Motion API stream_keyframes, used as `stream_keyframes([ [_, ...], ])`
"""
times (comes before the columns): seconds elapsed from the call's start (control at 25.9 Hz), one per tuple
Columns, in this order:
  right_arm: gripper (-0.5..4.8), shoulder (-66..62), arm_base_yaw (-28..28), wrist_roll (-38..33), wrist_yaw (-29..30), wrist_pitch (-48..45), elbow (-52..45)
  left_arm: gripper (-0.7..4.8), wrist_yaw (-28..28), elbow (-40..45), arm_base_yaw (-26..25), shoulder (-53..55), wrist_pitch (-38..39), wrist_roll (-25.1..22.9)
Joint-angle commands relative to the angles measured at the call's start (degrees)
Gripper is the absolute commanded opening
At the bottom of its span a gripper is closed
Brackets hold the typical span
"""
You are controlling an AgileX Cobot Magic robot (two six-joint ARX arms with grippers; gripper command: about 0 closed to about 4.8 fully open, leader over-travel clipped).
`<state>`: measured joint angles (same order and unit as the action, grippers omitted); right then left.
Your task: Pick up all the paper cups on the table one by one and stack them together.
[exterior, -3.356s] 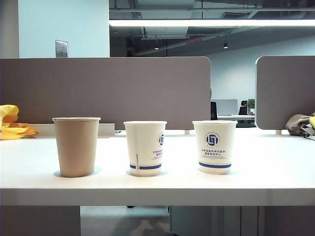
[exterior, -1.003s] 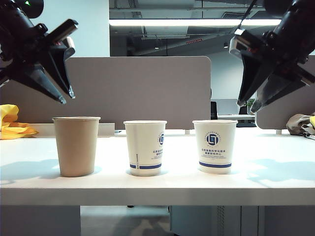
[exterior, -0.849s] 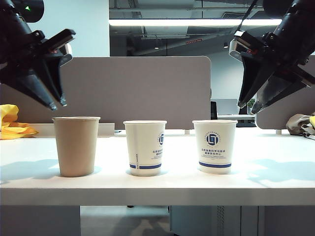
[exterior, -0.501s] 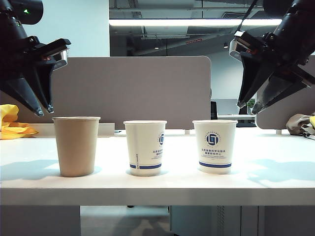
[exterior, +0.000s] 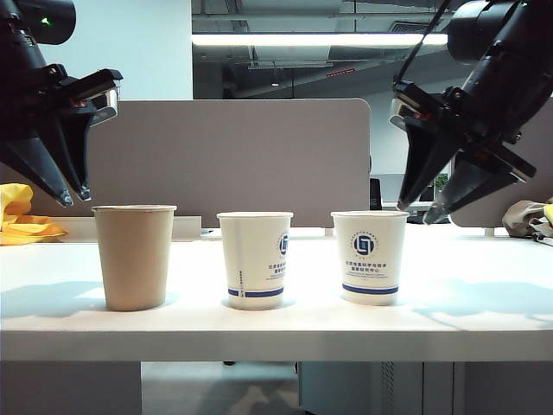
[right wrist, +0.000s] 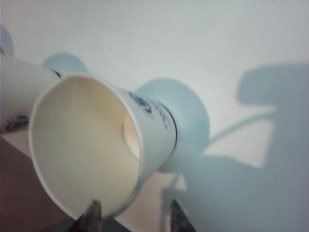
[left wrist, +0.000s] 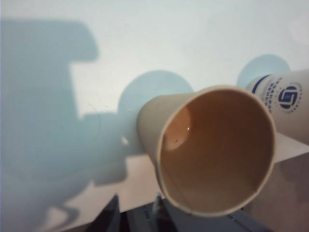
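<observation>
Three paper cups stand upright in a row on the white table (exterior: 484, 294): a brown one (exterior: 134, 257) at the left, a white one with a blue logo (exterior: 255, 259) in the middle and another white one (exterior: 370, 257) at the right. My left gripper (exterior: 75, 197) hangs open just above and left of the brown cup (left wrist: 217, 150), holding nothing. My right gripper (exterior: 416, 213) is open at the right white cup's (right wrist: 96, 145) rim. One fingertip (right wrist: 91, 215) is over the rim and the other lies outside the wall.
Grey-brown partition panels (exterior: 233, 160) stand behind the cups. A yellow cloth (exterior: 17, 220) lies at the far left and a bundle (exterior: 529, 216) at the far right. The table's thick front edge (exterior: 276, 344) runs just in front of the cups.
My left gripper sank and moved left, beside the brown cup's rim. My right gripper came down and left to the right white cup, its jaws wider. That cup shifted slightly left.
</observation>
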<state>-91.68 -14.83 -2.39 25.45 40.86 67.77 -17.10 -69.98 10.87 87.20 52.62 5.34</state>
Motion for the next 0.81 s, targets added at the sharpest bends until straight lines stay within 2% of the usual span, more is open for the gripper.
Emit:
stream_keyframes([
  [0.04,1.85,0.28,-0.04,-0.98,0.59,-1.68,1.20,0.94,-0.02,-0.26,0.00,-0.17,-0.09,-0.44],
  [0.73,1.85,-3.80,-0.81,-1.03,0.17,-4.13,3.19,0.94,-0.31,-0.26,0.00,2.60,0.48,-0.42],
  [0.81,1.70,-4.00,-0.81,-1.05,0.15,-4.31,3.19,0.94,-0.37,-0.26,0.00,3.08,0.28,-0.42],
])
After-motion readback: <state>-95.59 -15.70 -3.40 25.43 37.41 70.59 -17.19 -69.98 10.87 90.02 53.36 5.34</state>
